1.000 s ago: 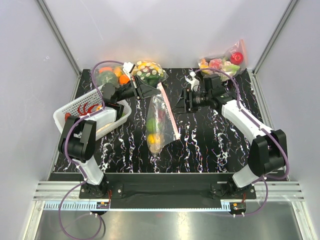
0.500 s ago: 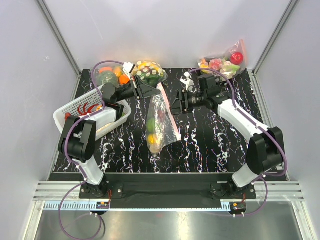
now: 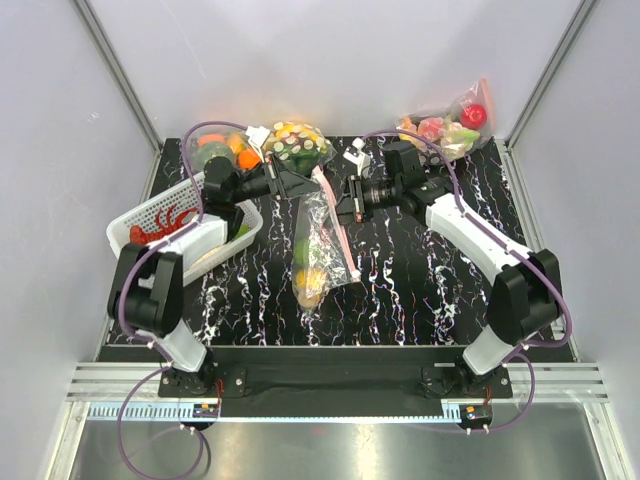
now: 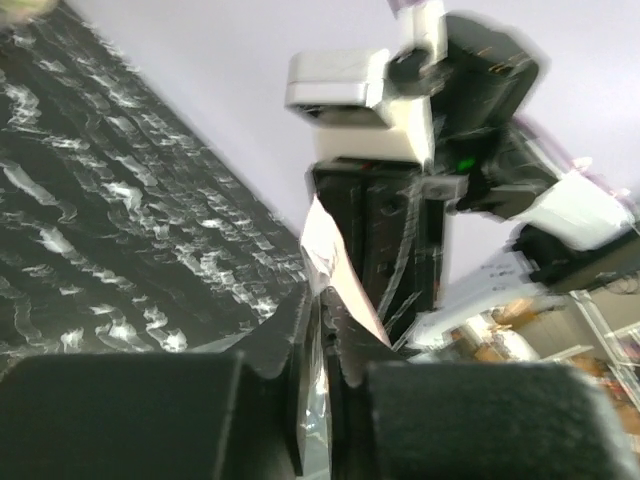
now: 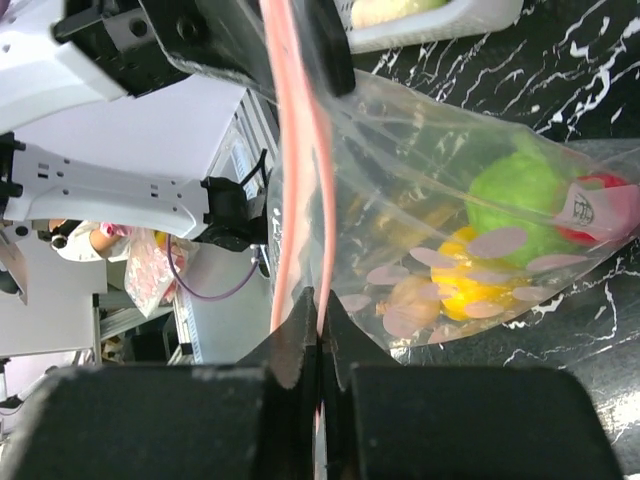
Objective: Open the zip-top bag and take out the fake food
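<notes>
The zip-top bag (image 3: 322, 240) hangs over the middle of the table, clear with pale dots, its pinkish-red zip strip (image 5: 300, 150) uppermost. Through the plastic I see the fake food: a green fruit (image 5: 515, 195), a yellow fruit (image 5: 475, 285), a red piece (image 5: 600, 205) and a tan piece (image 5: 410, 295). My right gripper (image 5: 320, 310) (image 3: 342, 200) is shut on one side of the zip strip. Facing it, my left gripper (image 4: 322, 305) (image 3: 303, 186) has its jaws a narrow slit apart, with the bag's clear film and strip (image 4: 340, 270) running between them.
A white basket (image 3: 150, 212) with a red lobster (image 3: 165, 228) stands at the left. A bulging dotted bag (image 3: 295, 143) and a bag of oranges (image 3: 222, 150) lie at the back. A dotted bag with a red apple (image 3: 455, 125) lies back right.
My right arm has moved left to the bag and shut on the zip strip. My left jaws, shut before, have parted slightly. The bag's top has shifted little.
</notes>
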Motion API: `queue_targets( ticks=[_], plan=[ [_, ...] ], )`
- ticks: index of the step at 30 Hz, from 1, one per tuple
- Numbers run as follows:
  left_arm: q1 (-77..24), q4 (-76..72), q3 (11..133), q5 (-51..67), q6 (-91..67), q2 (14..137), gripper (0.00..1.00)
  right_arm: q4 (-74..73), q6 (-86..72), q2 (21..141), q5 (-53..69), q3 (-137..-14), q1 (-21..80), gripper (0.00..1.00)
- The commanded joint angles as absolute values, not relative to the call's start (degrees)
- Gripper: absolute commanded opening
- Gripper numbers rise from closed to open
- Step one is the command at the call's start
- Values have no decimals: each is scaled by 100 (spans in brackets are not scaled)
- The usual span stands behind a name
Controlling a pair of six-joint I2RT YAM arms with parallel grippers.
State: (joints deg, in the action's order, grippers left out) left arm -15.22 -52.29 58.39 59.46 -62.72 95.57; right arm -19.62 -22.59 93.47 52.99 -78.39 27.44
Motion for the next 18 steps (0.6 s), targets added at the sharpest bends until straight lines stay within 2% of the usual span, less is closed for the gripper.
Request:
queue_targets(
  ticks=[1, 2, 3, 4, 7, 12, 18],
  plan=[
    [-1529, -2915, 6264, 5592, -4346, 8843, 18, -2003, -2241, 9194, 5107, -8261, 2777, 0],
    [-1529, -2344, 6397, 5425, -3959, 8633, 31, -2074, -2224, 9167, 5037, -8357, 2777, 0],
    [-1529, -1285, 6538, 5266, -3598, 8553, 52, -2161, -2224, 9150, 4871, -8428, 2777, 0],
    [-1538, -926, 6670, 4986, -3081, 8465, 61, -2345, -2206, 9132, 4800, -8490, 2777, 0],
    [-1547, -10, 6960, 4380, -2568, 8122, 76, -2793, -2066, 9123, 4378, -8779, 2769, 0],
    [-1941, 1175, 7416, 3596, -2294, 7779, 80, -3444, -1776, 9220, 3806, -9368, 2786, 0],
    [-2742, 1363, 7602, 2971, -2768, 7822, 85, -3691, -1608, 9308, 3727, -9536, 2865, 0]
  ],
)
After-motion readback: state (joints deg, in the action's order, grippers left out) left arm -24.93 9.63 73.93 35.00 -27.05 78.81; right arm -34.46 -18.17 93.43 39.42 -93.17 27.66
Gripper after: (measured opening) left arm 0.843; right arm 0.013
